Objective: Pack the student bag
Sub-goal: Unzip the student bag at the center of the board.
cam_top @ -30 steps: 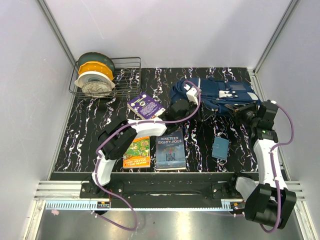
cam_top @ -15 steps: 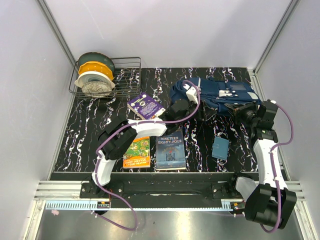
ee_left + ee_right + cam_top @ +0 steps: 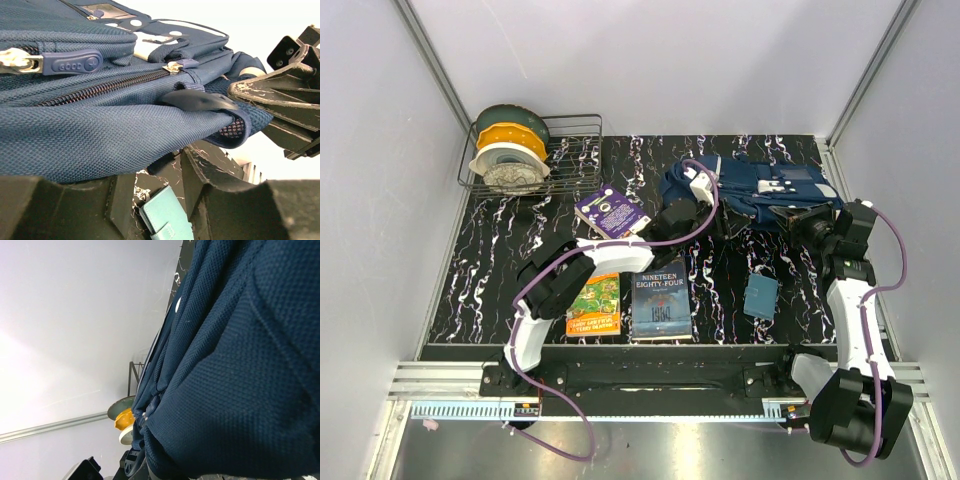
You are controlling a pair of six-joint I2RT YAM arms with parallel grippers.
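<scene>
Not much was changed lately: the student bag [image 3: 760, 188] (far right of the table [image 3: 520, 250], zip [image 3: 100, 89] seemingly shut) is still kept clamped at its edge by the right pincer [image 3: 798, 220], the left pincer [image 3: 155, 175] was barely shifted beside it, jaws apart, so nothing's been packed yet.

Slight shift — right gripper [image 3: 798, 218], student bag [image 3: 760, 186] edge.

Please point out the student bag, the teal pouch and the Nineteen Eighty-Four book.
student bag [image 3: 745, 195]: top view, navy front fabric.
teal pouch [image 3: 760, 296]: top view, its middle.
Nineteen Eighty-Four book [image 3: 661, 300]: top view, cover centre.
</scene>
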